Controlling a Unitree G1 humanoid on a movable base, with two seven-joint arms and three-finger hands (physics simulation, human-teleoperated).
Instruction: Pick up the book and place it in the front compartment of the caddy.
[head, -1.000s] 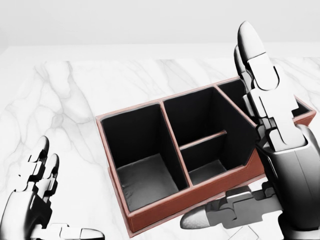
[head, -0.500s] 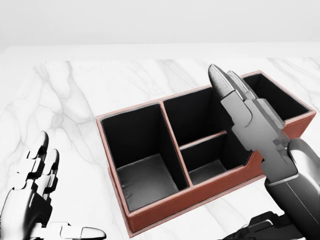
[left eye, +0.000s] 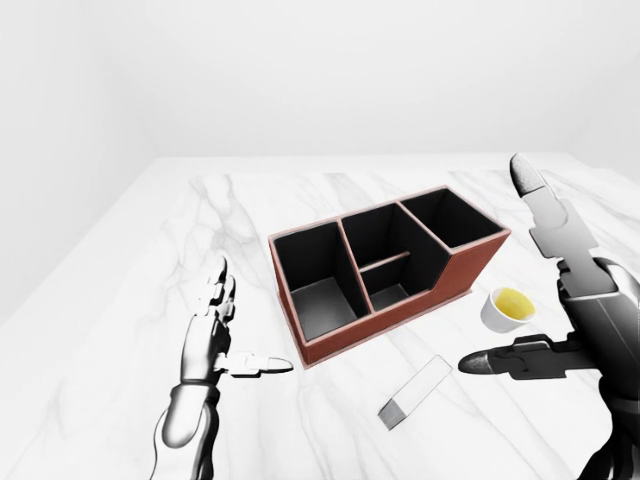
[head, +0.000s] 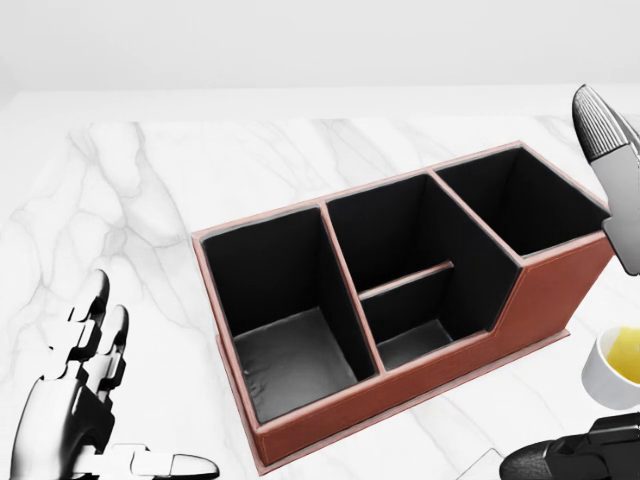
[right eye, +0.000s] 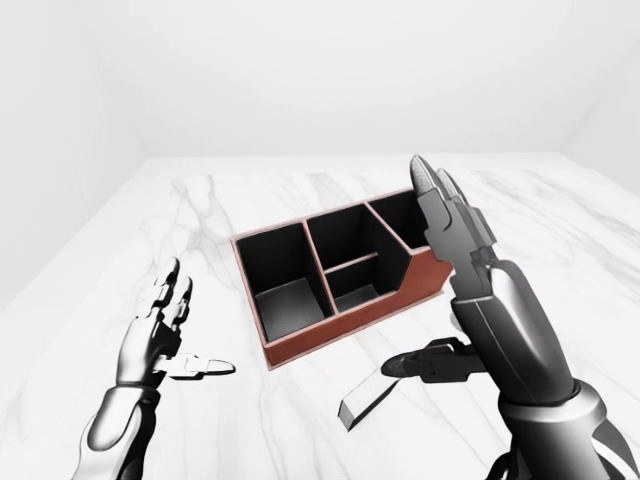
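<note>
The caddy (left eye: 468, 272) is a red-brown box with black compartments, standing on the white marble table (left eye: 200, 220). The book (left eye: 412, 392) is a pale flat block lying on the table below the caddy in the left-eye view, between caddy and right hand. My right hand (left eye: 505, 275) is open, fingers (left eye: 545, 215) pointing up to the right of the caddy and thumb (left eye: 495, 362) stretched toward the book without touching it. My left hand (left eye: 255, 315) is open and empty, left of the caddy's lower corner. The head view shows only a corner of the book (head: 487, 464).
A white cup (left eye: 508, 308) with yellow contents stands on the table just right of the caddy, close to my right hand. A pale wall rises beyond the table's top edge.
In the head view my right hand has swung right, off from over the caddy to the picture's right edge, uncovering the caddy's right compartment and the cup. My left hand has barely moved.
</note>
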